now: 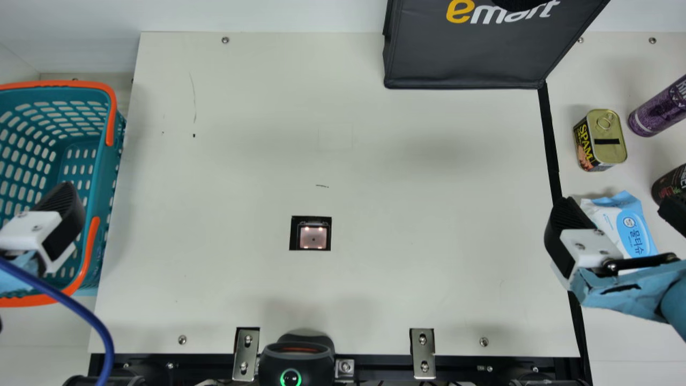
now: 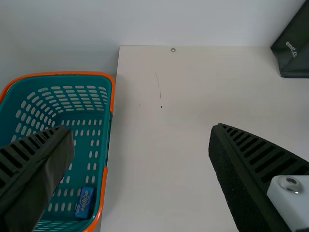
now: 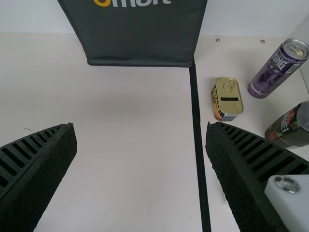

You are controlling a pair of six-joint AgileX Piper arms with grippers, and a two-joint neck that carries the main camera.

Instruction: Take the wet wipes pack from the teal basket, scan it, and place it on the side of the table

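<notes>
Both left pincer and right pincer are standing wide; wet wipes pack is lying on desk, frame right. Placement is appearing complete; scanning: unconfirmed.

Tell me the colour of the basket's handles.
The handles are orange, against the teal basket; the main view shows this best.

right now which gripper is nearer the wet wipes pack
Right. The right gripper is close by the wet wipes pack, the left gripper across the table by the teal basket.
</notes>
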